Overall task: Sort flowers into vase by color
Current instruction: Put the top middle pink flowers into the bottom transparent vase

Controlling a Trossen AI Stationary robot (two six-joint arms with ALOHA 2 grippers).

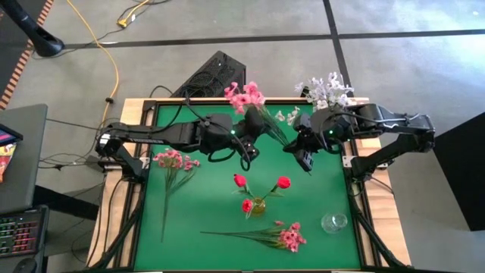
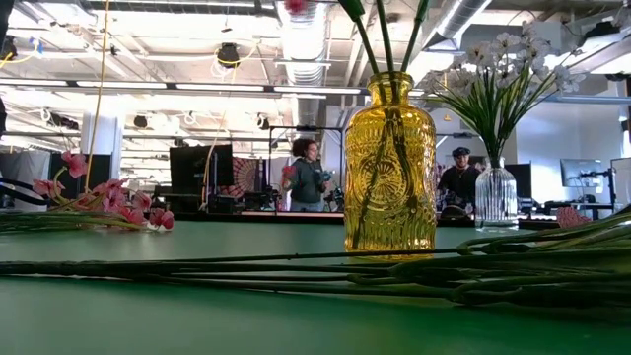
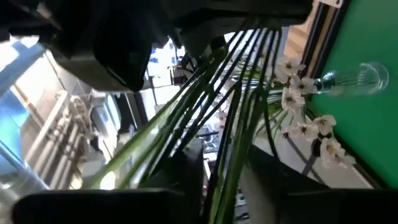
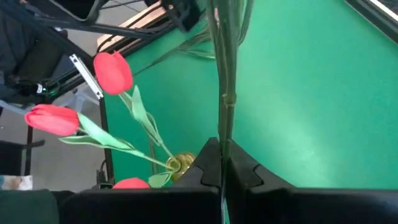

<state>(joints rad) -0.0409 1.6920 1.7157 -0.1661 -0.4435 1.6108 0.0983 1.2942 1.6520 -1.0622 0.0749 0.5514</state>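
Over the far half of the green surface (image 1: 204,171), the two arms meet around one pink spray (image 1: 246,96) whose blossoms stand at the far edge and whose green stem runs down to the right between them. The right pincer (image 4: 222,163) is shut tight on that stem, the two dark fingers pressed together with the stem rising straight out of them. The left pincer (image 1: 254,129) sits just beside the stem near its blossoms; its wrist view shows a bundle of green stems crossing close in front of it, but whether its fingers clasp them cannot be told.

A yellow glass vase (image 2: 390,163) stands near the middle of the surface, holding three red tulip buds (image 1: 283,182) on leafy stems. White sprays (image 1: 327,89) stand in a clear ribbed vase (image 2: 495,194) at the far right corner. A second pink spray (image 1: 175,159) lies flat at the left side, its stem pointing toward the near edge. A third pink spray (image 1: 288,236) lies along the near edge, blossoms to the right, and its long stems stretch across the front of the low view. An empty clear vase (image 1: 334,222) stands near the right edge, well apart from the yellow one.

Two people (image 2: 306,175) show in the room beyond the surface
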